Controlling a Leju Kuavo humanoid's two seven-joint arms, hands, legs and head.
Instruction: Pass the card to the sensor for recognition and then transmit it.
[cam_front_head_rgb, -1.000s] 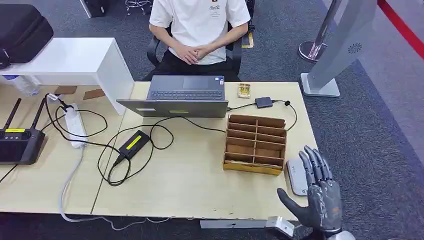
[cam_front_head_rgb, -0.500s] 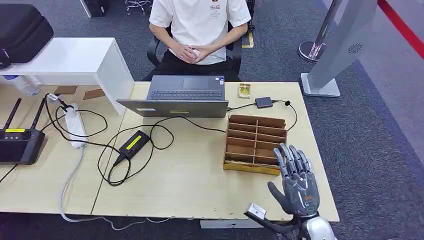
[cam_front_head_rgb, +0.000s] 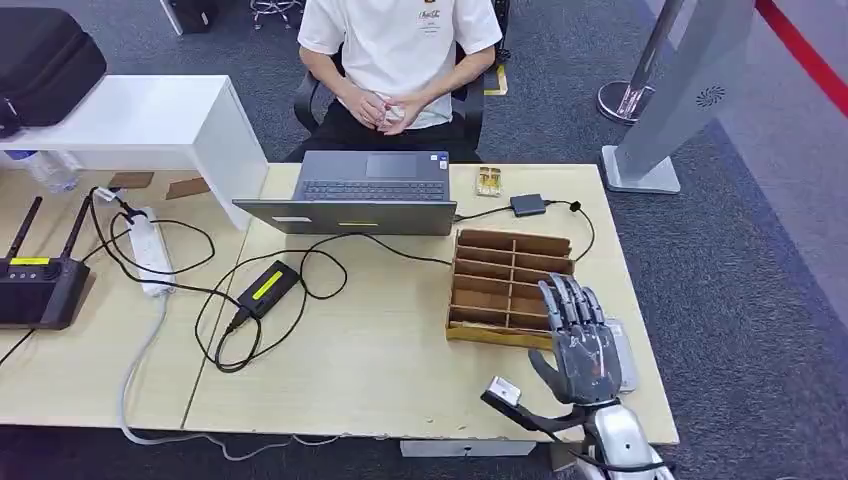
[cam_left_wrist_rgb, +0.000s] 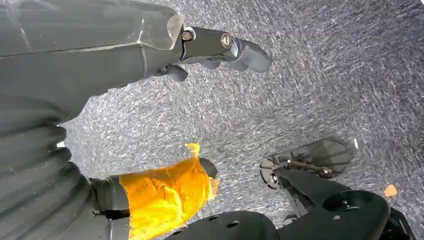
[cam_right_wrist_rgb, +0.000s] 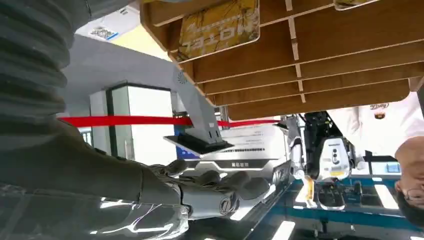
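Wooden desk (cam_front_head_rgb: 380, 370), yellow card (cam_right_wrist_rgb: 218, 27) upright in slotted rack (cam_front_head_rgb: 510, 285), right robot hand (cam_front_head_rgb: 577, 340) spread wide, empty, beside it

Head view: the right hand (cam_front_head_rgb: 577, 338) covers most of the grey sensor (cam_front_head_rgb: 622, 352) at the wooden rack's (cam_front_head_rgb: 510, 285) 4 o'clock corner. The seated person (cam_front_head_rgb: 400, 55) is cut off at the top edge. Right wrist view: the yellow card (cam_right_wrist_rgb: 220, 27) in the rack is cropped, its print upside down.

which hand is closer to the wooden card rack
Right. The right hand hovers at the wooden card rack, at its near right corner, fingers spread. The left hand hangs down over the carpet, away from the table.
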